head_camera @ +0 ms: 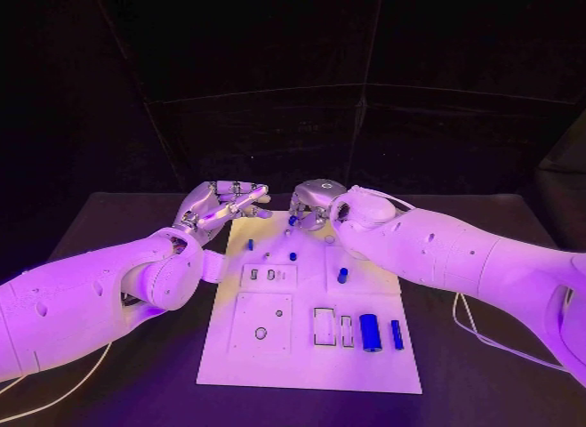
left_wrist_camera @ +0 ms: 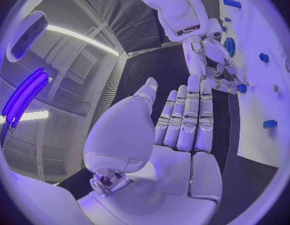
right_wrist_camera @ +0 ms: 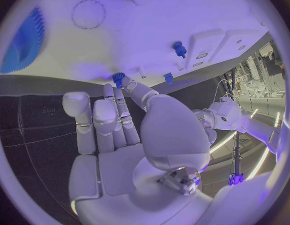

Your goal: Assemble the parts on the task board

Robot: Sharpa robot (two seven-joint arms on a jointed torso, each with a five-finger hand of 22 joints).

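The white task board (head_camera: 306, 356) lies mid-table. At its far edge my right hand (head_camera: 316, 205) reaches down, and its fingertips pinch a small blue part (right_wrist_camera: 118, 77) right at the board's rim (left_wrist_camera: 241, 88). My left hand (head_camera: 222, 206) hovers just left of it, off the board's far left corner. Its palm (left_wrist_camera: 151, 135) faces the right hand with fingers stretched out and nothing in them. Blue pegs (head_camera: 251, 244) (head_camera: 293, 256) stand in the far part of the board. A blue gear (right_wrist_camera: 23, 40) lies near the right hand.
Near the board's front right lie a thick blue cylinder (head_camera: 370, 332) and a thin blue bar (head_camera: 397, 334), beside rectangular slots (head_camera: 325, 326). Another blue piece (head_camera: 342, 275) sits mid-board. The right forearm crosses the board's side. A cable (head_camera: 498, 338) trails at right.
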